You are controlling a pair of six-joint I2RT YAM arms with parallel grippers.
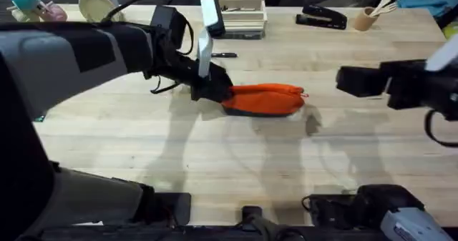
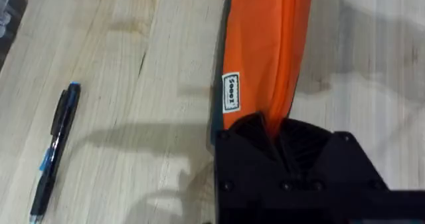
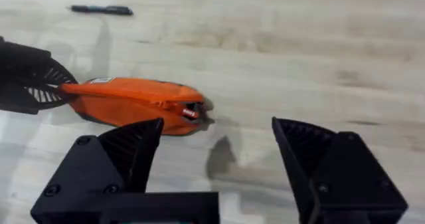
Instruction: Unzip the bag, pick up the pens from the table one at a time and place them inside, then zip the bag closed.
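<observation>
Overhead: left hand (image 1: 215, 89) clamped on bag (image 1: 266, 99) end; right hand (image 3: 212, 157) wide open, empty.

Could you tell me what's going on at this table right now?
The left gripper is shut on one end of the orange bag, which lies on the table. The right gripper hovers open near the other end, by the red zipper pull. The zip looks closed, and a black pen lies on the table beyond the bag.

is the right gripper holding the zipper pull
No, the right gripper hangs open with bare table between its fingers, apart from the zipper pull at the end of the bag.
</observation>
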